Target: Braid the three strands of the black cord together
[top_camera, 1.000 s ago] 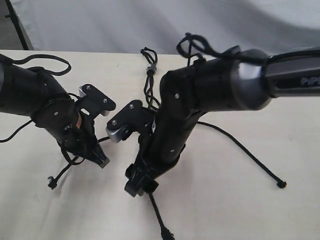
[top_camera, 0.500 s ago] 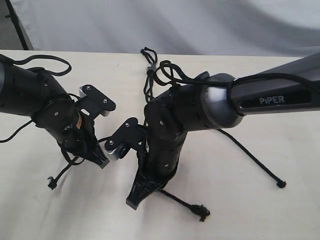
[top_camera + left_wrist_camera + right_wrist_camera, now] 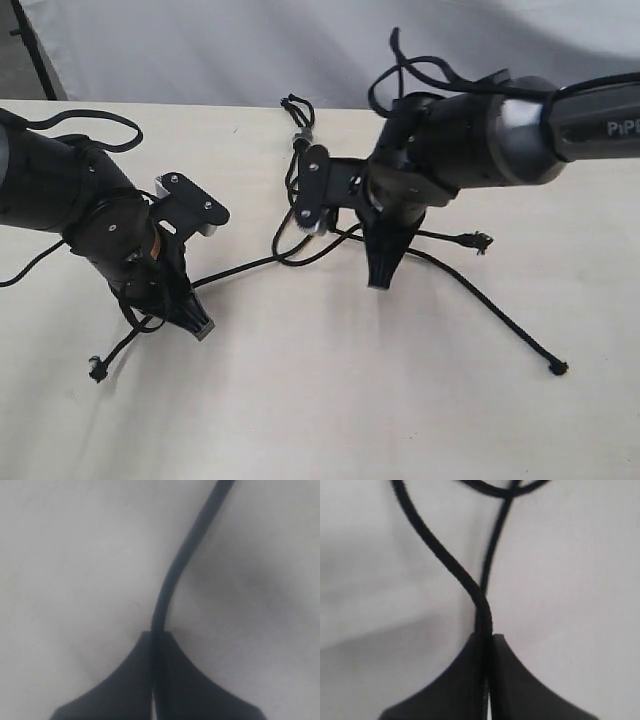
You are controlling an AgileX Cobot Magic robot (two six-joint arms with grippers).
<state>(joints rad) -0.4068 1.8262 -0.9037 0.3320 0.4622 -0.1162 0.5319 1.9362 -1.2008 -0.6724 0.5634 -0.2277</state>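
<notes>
The black cord starts at a small knot with a loop at the table's far middle. My left gripper is shut on one strand; that strand runs to the middle and its knotted tip lies near the front left. My right gripper is shut on a second strand, whose tip rests just right of it. A loop of cord crosses beyond its jaws. The third strand lies loose on the table, ending at the front right.
The pale table has its far edge against a grey backdrop. Thick glossy arm cables loop above the left arm and over the right arm. The two wrists stand well apart.
My right arm has swung back and to the right, carrying its strand; that strand's tip went from the front middle to beside the gripper. The left arm has hardly moved.
</notes>
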